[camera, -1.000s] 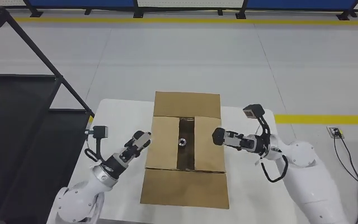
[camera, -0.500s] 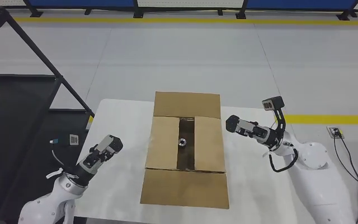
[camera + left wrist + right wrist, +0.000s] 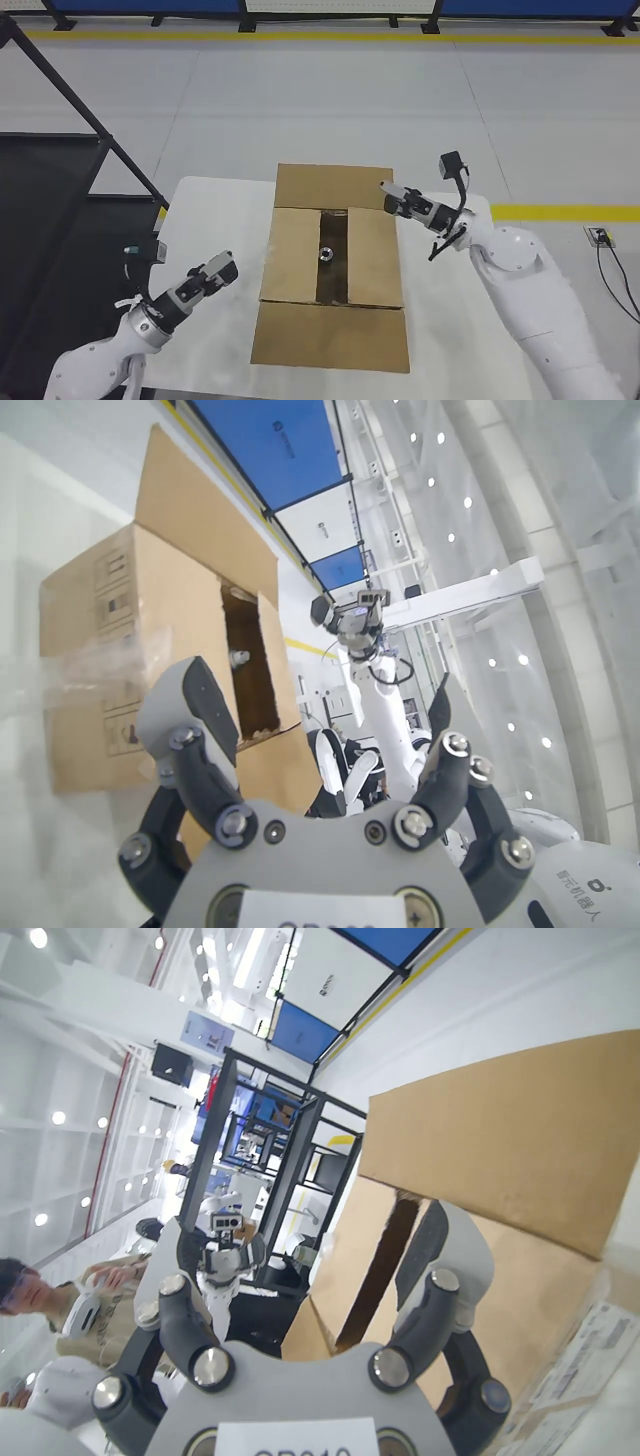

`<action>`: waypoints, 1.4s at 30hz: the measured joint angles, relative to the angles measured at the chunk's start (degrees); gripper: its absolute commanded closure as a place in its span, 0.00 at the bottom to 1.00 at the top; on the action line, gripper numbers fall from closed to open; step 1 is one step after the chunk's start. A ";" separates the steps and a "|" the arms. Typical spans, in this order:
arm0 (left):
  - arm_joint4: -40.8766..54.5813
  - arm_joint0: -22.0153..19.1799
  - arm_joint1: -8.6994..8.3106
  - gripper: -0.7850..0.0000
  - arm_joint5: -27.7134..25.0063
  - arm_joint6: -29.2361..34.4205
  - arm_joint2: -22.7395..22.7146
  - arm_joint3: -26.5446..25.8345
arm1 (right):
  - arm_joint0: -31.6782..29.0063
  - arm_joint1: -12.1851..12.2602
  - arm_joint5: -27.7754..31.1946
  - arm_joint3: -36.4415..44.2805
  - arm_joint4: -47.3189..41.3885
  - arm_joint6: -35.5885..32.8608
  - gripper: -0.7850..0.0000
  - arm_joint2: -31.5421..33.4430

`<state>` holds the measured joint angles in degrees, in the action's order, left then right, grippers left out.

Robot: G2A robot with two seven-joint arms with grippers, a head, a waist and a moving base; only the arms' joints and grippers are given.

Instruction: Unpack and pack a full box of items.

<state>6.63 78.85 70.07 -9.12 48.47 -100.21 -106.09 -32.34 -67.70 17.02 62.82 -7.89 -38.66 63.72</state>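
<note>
A cardboard box (image 3: 300,255) stands in the middle of the white table (image 3: 205,215). Its far and near flaps lie folded outward. The two side flaps are almost flat, with a narrow dark gap between them, and a small pale item (image 3: 325,252) shows in that gap. My left gripper (image 3: 222,268) is open above the table, a little apart from the box's left side. In the left wrist view the gripper (image 3: 325,710) faces the box (image 3: 150,600) and the item (image 3: 239,657). My right gripper (image 3: 388,190) hovers open at the box's far right corner, and the right wrist view shows it (image 3: 310,1248) beside the box (image 3: 500,1128).
A black metal rack (image 3: 100,190) stands off the table's left side. Bare table lies on both sides of the box. A yellow floor line (image 3: 560,212) runs behind the right arm.
My left gripper pulled away from the box's left flap, then came partway back. My right gripper left the right flap and moved to the box's far right corner.
</note>
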 measured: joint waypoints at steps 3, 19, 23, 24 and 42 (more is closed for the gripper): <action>-0.53 1.01 -0.56 0.00 -0.43 3.75 -1.28 2.17 | 5.22 -1.71 -0.42 -8.07 2.50 5.26 0.00 -3.73; -2.71 1.42 -3.38 0.00 -3.44 28.12 1.92 8.18 | 20.30 -9.69 3.33 -40.21 -1.78 5.51 0.00 -11.33; -3.71 0.01 -3.71 0.00 -3.61 29.91 4.73 9.36 | 21.49 -10.99 4.56 -43.64 -2.82 3.65 0.00 -11.73; -3.61 -0.41 -3.80 0.00 -3.57 30.09 5.44 9.73 | 21.73 -11.28 5.26 -44.39 -3.42 2.95 0.00 -11.62; 8.01 -2.32 -4.39 0.00 -3.01 23.98 9.61 8.05 | 23.37 -11.24 14.74 -48.74 -10.99 -6.84 0.00 -6.96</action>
<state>14.64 76.53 65.68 -12.12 72.45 -90.60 -98.04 -8.97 -78.94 31.76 14.08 -18.88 -45.50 56.76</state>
